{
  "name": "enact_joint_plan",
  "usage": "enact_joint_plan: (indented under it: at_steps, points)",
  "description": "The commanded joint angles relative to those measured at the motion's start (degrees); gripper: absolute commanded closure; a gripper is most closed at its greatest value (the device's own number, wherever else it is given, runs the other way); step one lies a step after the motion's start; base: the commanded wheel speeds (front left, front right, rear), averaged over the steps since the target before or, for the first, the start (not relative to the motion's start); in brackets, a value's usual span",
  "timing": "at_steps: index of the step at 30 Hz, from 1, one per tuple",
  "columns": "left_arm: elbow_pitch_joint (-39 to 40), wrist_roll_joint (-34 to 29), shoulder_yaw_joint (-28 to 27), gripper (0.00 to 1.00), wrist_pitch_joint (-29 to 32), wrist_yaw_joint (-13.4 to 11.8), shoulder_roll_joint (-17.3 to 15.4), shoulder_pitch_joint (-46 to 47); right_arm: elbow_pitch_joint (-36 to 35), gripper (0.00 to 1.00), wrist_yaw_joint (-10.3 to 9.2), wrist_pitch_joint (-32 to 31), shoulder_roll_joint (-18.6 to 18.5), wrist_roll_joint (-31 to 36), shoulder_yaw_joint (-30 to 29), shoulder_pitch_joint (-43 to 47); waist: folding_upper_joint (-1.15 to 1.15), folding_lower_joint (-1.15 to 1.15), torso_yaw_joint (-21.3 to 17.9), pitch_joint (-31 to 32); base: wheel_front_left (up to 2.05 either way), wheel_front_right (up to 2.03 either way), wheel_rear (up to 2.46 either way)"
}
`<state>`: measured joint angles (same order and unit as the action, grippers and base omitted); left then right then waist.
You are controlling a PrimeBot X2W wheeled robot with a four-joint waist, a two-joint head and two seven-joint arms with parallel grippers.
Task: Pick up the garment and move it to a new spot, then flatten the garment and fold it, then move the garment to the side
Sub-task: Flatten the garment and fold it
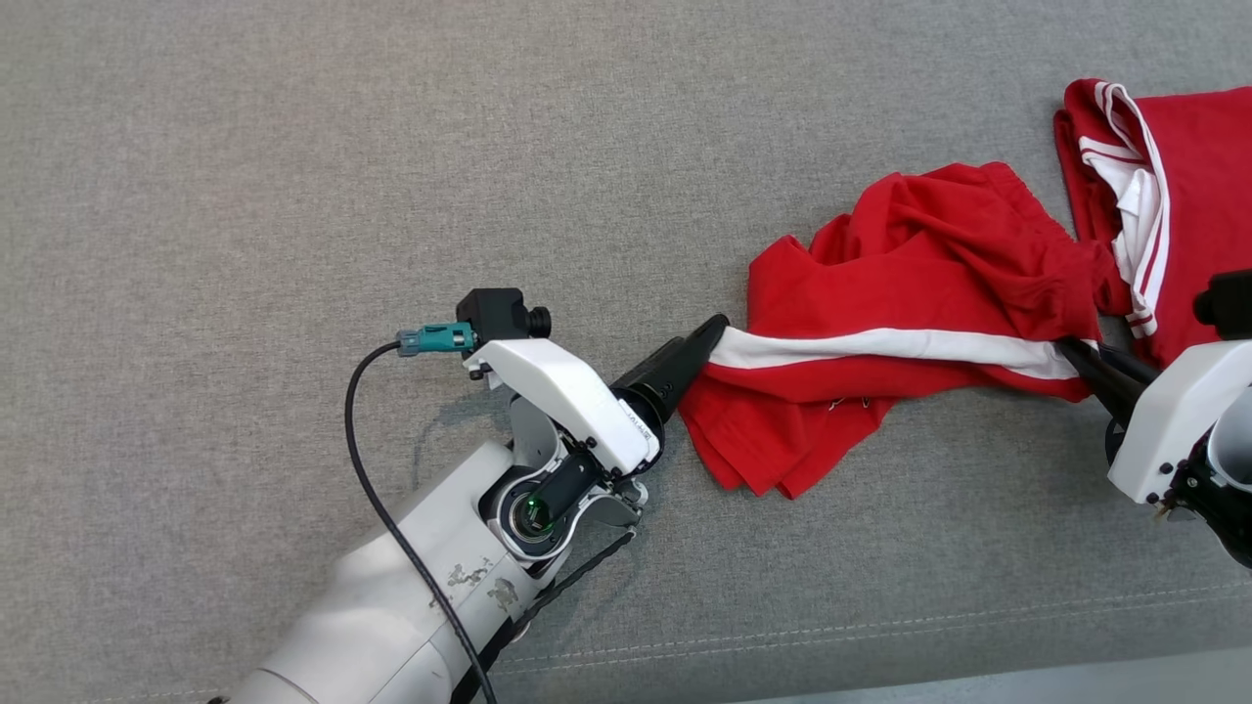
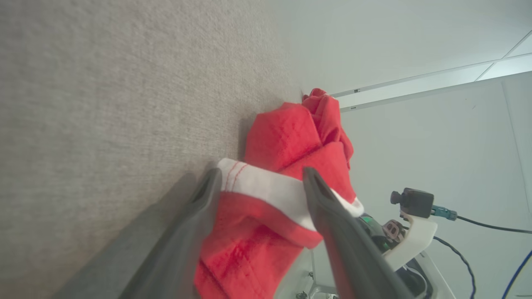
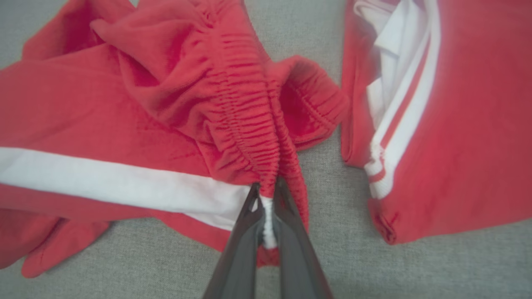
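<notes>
Pinches red shorts' (image 1: 929,293) waistband in right jaws, straddles hem with spread left jaws, stripe lying left-right, bare upholstery (image 1: 293,147) leftward, second garment (image 1: 1193,166) just rightward.

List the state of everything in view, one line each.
shorts: crumpled, lying between the two grippers.
left gripper: open, fingers straddling the shorts' stripe end.
right gripper: shut on the shorts' waistband.
other garment: folded, lying ungripped.
</notes>
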<state>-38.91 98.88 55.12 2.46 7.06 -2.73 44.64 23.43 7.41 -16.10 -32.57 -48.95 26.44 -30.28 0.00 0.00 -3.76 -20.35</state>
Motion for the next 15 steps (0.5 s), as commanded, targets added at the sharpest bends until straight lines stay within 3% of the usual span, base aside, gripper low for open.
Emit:
enact_joint_plan:
  at_steps: [1,15]
  points:
    - [1.22,0.12,-1.27,0.00,0.56,0.43,-0.15,0.10,-0.56,1.00,0.08,0.41,-1.31,0.27,0.42,-0.24,0.00,0.00,0.29,0.15,0.00,0.00,0.00]
    - [3.44,0.88,-6.09,0.00,4.77,0.43,-0.15,-3.62,0.40,1.00,0.08,1.03,-1.11,-0.38,1.30,-0.70,0.00,0.00,1.53,1.00,0.00,0.00,0.00]
